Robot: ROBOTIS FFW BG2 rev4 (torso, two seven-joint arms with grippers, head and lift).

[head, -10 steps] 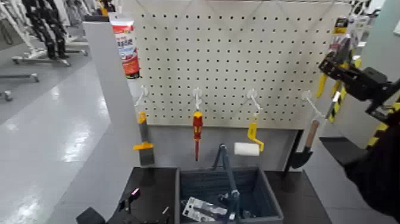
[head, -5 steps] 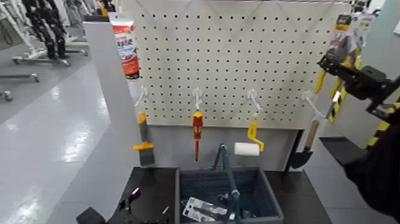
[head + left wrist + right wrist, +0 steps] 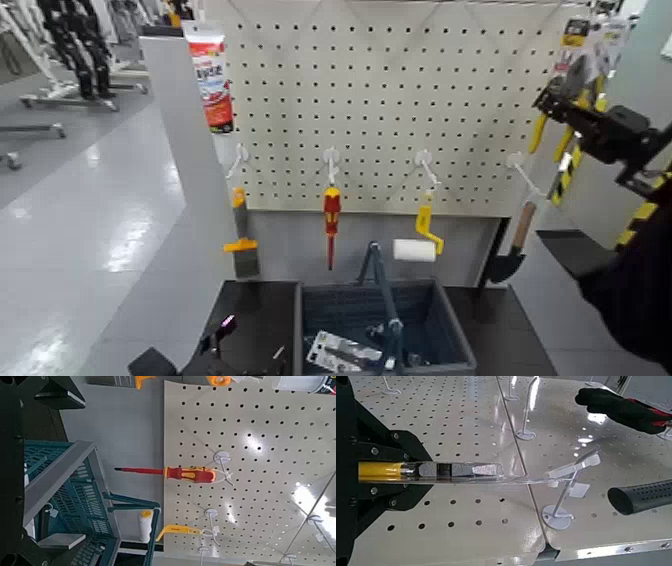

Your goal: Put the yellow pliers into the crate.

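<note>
The yellow pliers [image 3: 565, 95] hang on their narrow card at the upper right, past the right edge of the pegboard [image 3: 400, 100]. My right gripper [image 3: 557, 100] is shut on them, high above the crate. In the right wrist view the black fingers [image 3: 391, 495] clamp the yellow handles and grey jaws [image 3: 455, 469], and the card's end lies by a white hook [image 3: 562, 503]. The dark blue-grey crate [image 3: 445, 330] stands low at the centre, handle [image 3: 385, 290] raised. It also shows in the left wrist view [image 3: 71, 495]. My left gripper [image 3: 215, 338] is parked low, left of the crate.
On the pegboard hang a scraper [image 3: 241, 240], a red-and-yellow screwdriver [image 3: 331, 215], a yellow-handled paint roller [image 3: 425, 238] and a dark trowel [image 3: 512, 250]. A carded item [image 3: 340, 352] lies in the crate. A grey post [image 3: 185, 150] stands at the left.
My right gripper and the carded pliers have shifted slightly upward and to the right. The left arm and the crate have not moved.
</note>
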